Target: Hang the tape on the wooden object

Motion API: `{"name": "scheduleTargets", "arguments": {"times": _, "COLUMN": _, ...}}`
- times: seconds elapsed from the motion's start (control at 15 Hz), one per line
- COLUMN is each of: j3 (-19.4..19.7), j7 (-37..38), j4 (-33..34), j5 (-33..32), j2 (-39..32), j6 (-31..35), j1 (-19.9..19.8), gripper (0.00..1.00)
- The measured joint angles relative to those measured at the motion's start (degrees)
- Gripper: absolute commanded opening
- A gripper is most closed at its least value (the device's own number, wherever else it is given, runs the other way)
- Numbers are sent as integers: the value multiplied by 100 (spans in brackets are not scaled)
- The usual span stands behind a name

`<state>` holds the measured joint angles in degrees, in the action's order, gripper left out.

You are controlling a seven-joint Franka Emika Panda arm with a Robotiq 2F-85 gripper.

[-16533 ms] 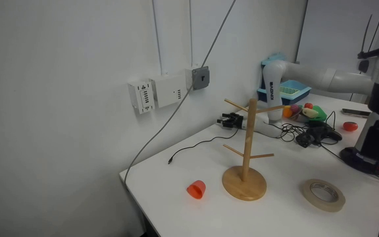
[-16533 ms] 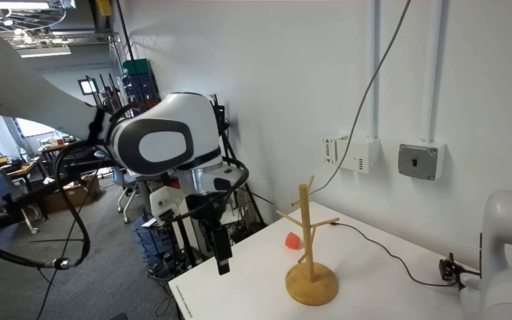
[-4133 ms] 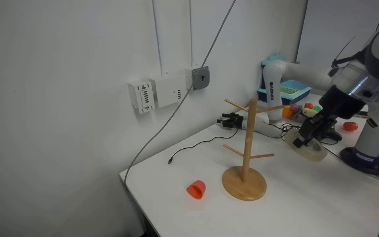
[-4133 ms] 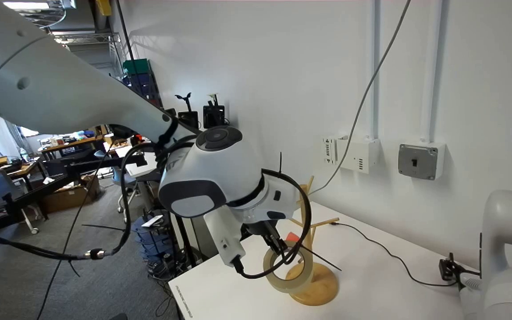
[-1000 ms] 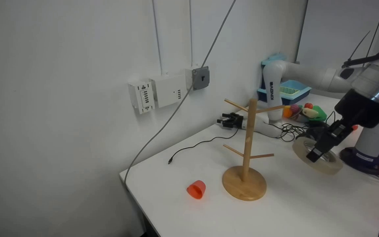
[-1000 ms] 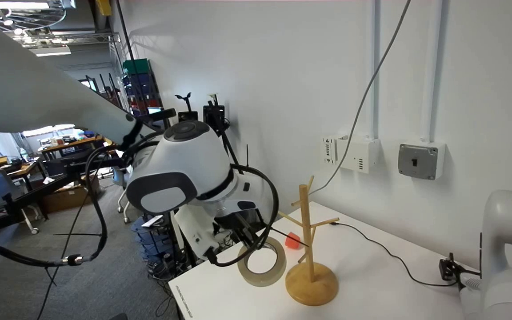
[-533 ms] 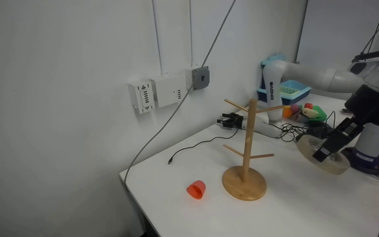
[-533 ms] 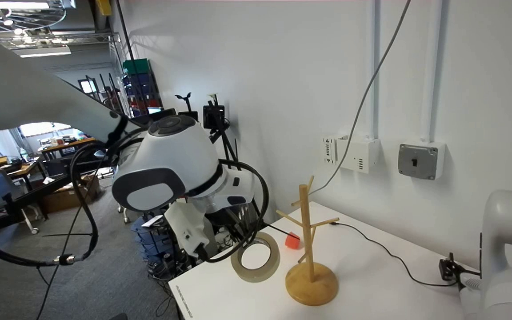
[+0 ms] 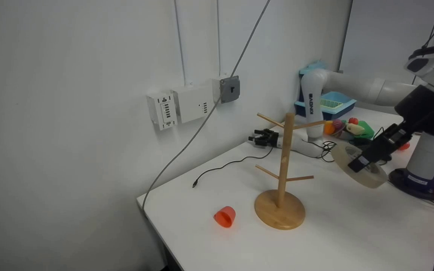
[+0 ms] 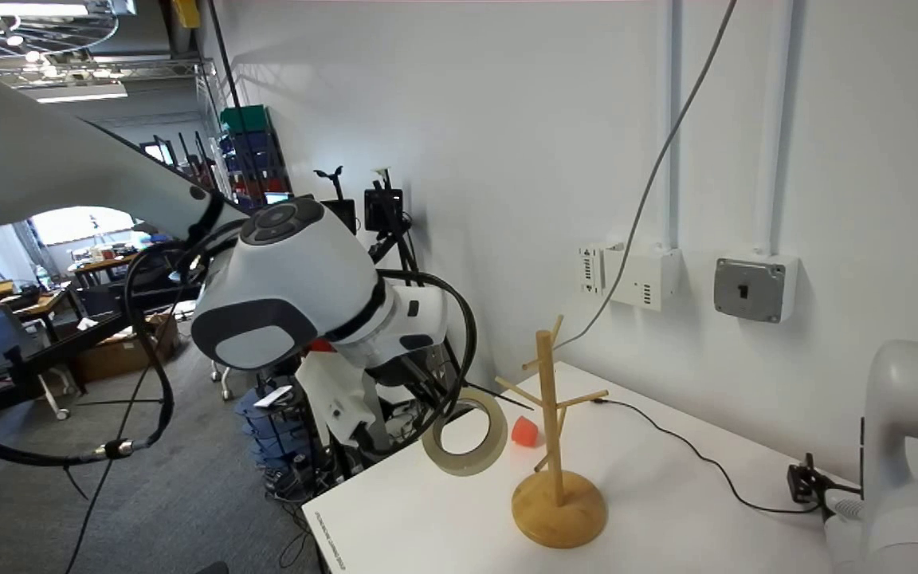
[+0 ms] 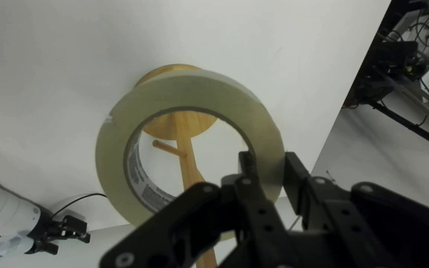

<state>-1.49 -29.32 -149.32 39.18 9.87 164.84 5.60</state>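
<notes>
Wrist cam: tool [image 11: 269, 163] is clamped on the rim of the tape [image 11: 192, 91], one finger [image 11: 247, 163] in the hole, one outside, gap no wider than the band. Thru the hole: the wooden stand [image 11: 187, 160] incl. a low peg [image 11: 169, 149]. Looks lined up, but depth can't be judged here.

In an exterior view: tape [image 9: 339, 158] is held tilted, seemingly off the worktop [image 9: 333, 241], well apart from the stand [image 9: 285, 158], so not hung yet. Here the stand is btwn tape & orange-red cup [image 9: 225, 216]. Main risk, IMO: tape's held at one edge only, so if it bumps a peg tip it could swivel or slip.

In an exterior view: tape [image 10: 484, 459] seems right next to that cup [image 10: 524, 431], prob. just the angle; tool tips hidden. More pegs [image 10: 584, 399] show than in wrist cam. Stand's prob. light: pressing too hard sideways might tip it. Finger in the hole also eats room the peg needs.
</notes>
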Motion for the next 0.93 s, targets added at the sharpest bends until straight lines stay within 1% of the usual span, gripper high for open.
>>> {"name": "scheduleTargets", "arguments": {"times": 0.53, "j3": 29, "j7": -1133, "j4": 30, "j5": 1351, "j2": 9, "j6": 1100, "j1": 459, "gripper": 6}}
{"name": "scheduleTargets", "arguments": {"times": 0.93, "j3": 126, "j7": -1724, "j4": 115, "j5": 2097, "j2": 62, "j6": 1517, "j1": 781, "gripper": 6}}
